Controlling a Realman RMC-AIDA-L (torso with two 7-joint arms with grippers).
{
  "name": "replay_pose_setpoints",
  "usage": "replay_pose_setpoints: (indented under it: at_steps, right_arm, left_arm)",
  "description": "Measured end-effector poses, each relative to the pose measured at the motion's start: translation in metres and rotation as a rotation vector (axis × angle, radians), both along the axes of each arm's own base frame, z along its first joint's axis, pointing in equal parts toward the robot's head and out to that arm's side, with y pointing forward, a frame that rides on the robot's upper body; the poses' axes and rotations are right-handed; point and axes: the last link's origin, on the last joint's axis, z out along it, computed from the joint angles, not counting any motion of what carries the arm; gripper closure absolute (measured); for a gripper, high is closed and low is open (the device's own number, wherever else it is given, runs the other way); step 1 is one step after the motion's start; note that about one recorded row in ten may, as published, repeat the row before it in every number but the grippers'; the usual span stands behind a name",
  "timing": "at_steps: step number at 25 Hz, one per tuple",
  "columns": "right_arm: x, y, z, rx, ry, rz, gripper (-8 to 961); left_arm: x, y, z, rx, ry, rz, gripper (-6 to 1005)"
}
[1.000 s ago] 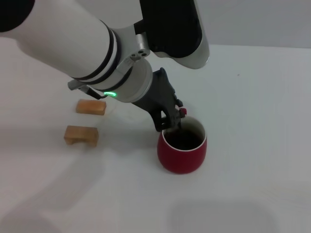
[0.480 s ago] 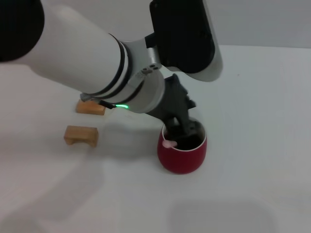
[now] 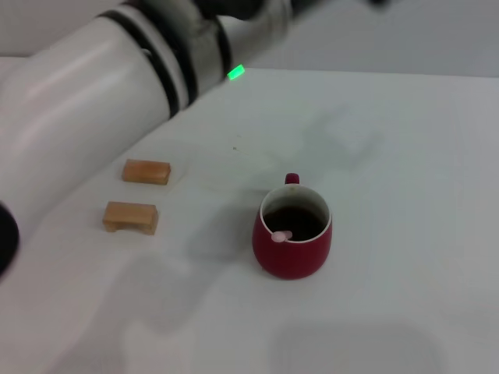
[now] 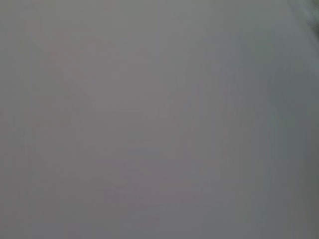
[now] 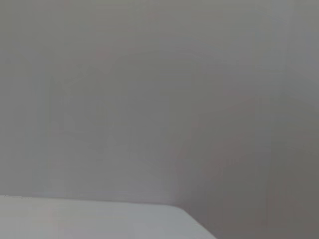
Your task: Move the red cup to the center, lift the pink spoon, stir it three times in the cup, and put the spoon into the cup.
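Observation:
The red cup point(image 3: 292, 248) stands upright near the middle of the white table point(image 3: 405, 195), its small handle pointing away from me. Inside it rests the pink spoon point(image 3: 281, 235); only the pale pink handle end shows, leaning on the near-left rim, and the bowl is hidden in the dark interior. My left arm point(image 3: 101, 101) is raised across the upper left of the head view, and its gripper is out of sight past the top edge. Neither wrist view shows any fingers, the cup or the spoon. My right arm is out of view.
Two small tan wooden blocks point(image 3: 146, 171) point(image 3: 130, 216) lie to the left of the cup. The right wrist view shows a strip of white table edge point(image 5: 99, 219) beneath a plain grey wall.
My left gripper has let go of the spoon and risen up and away from the cup, out of the picture. The spoon stays in the cup.

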Motion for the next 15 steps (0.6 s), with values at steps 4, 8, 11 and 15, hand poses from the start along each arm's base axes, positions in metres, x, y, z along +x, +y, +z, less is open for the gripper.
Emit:
replay_pose_setpoints:
  at_steps: [4, 8, 11, 15]
  right_arm:
    - [-0.001, 0.000, 0.001, 0.007, 0.000, 0.006, 954]
    - [-0.002, 0.001, 0.000, 0.007, 0.001, 0.010, 954]
    - [-0.005, 0.003, -0.002, 0.014, 0.015, 0.017, 953]
    - [-0.008, 0.000, 0.003, 0.050, 0.001, 0.035, 953]
  left_arm:
    - [-0.015, 0.003, 0.014, 0.148, -0.322, 0.033, 257]
    - [-0.046, 0.004, 0.017, 0.207, -0.586, 0.025, 191]
    - [-0.077, 0.010, 0.005, 0.240, -0.607, 0.005, 191]
    - [-0.135, 0.028, -0.013, 0.289, -0.490, 0.091, 191]
